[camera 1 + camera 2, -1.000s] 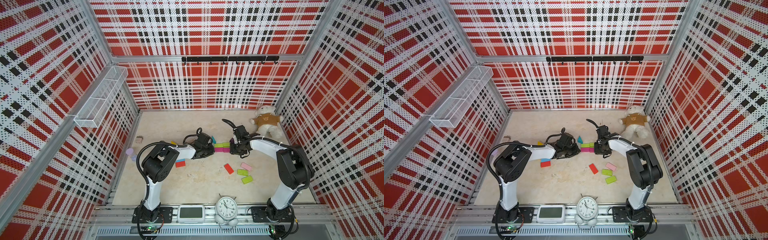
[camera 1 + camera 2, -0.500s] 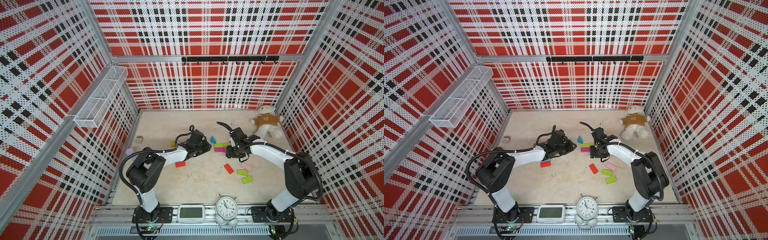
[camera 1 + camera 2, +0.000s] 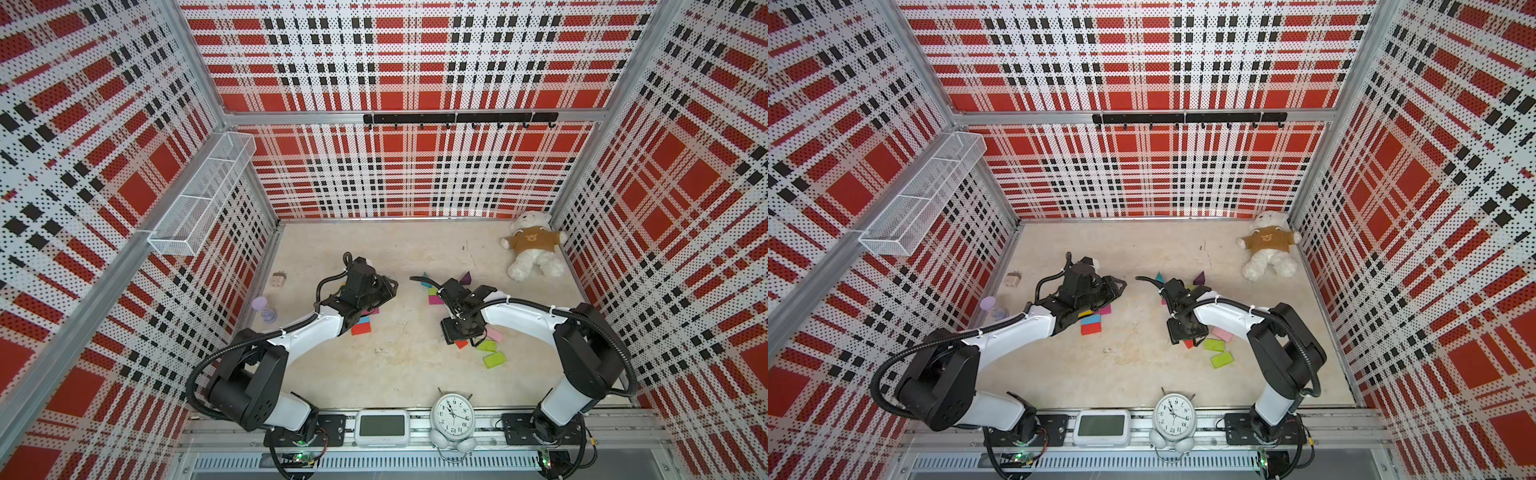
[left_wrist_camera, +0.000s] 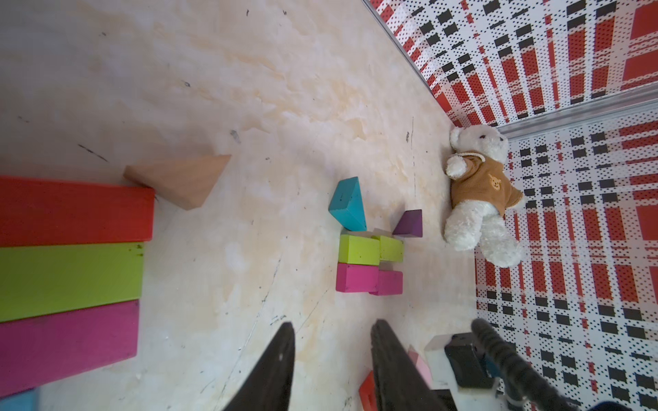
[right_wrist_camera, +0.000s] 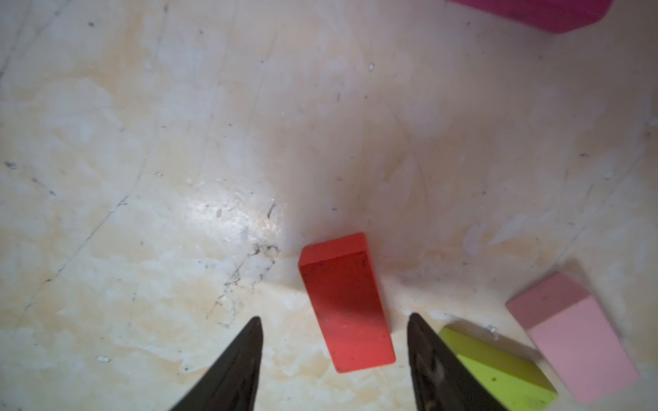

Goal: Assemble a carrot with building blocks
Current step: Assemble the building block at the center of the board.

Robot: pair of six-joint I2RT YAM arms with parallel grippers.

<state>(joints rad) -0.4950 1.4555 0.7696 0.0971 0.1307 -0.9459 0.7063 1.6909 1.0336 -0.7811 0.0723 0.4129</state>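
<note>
Right tool (image 5: 334, 316): jaws apart, nothing gripped, tips either side of the small red rectangular block (image 5: 345, 302), which lies flat on the beige desk (image 5: 178, 178). A lime green block (image 5: 498, 373) and a pale pink block (image 5: 569, 338) sit just beside it. It looks light, rigid and smooth-painted, so pinch the long sides at mid-length or it may swivel. Left tool (image 4: 333, 323): also parted and empty, near the row of red, lime and magenta blocks (image 4: 71, 281).

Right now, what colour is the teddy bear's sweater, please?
The sweater is brown; the left wrist view shows it best.
</note>
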